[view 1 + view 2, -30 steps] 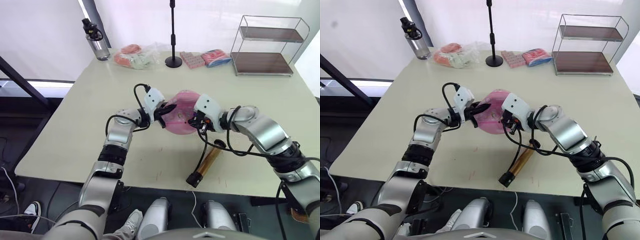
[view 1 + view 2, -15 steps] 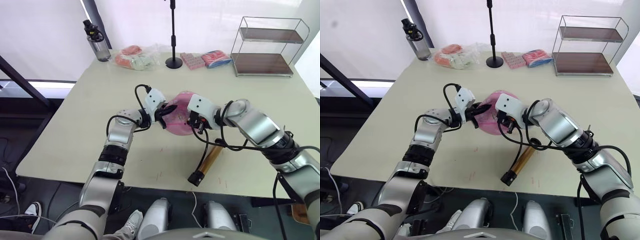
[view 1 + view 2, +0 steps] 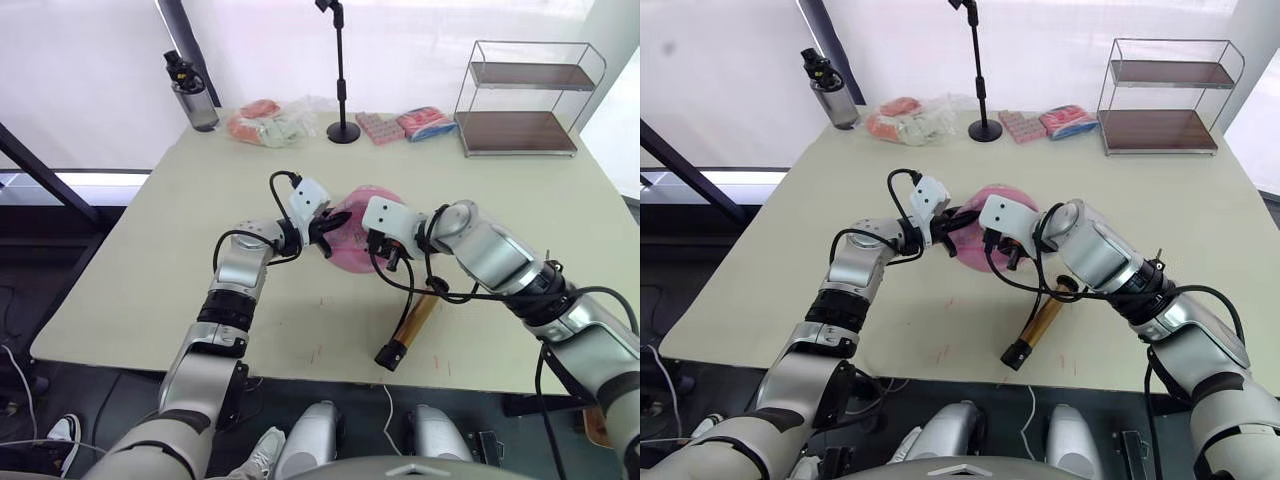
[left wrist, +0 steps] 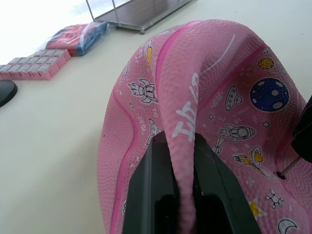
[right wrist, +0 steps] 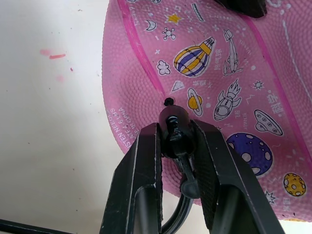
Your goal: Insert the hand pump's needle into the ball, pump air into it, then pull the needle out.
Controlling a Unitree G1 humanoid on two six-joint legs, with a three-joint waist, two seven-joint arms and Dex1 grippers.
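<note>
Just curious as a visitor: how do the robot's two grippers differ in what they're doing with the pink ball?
The left gripper pinches a fold of the ball itself; the right gripper clamps the needle fitting, the needle's tip at the valve hole. Both are shut, flanking the ball.

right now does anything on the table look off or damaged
Yes: the ball is badly deflated. In the left wrist view its skin is folded into a ridge pinched by the left end effector. The right end effector holds the needle fitting close by the valve hole.
</note>
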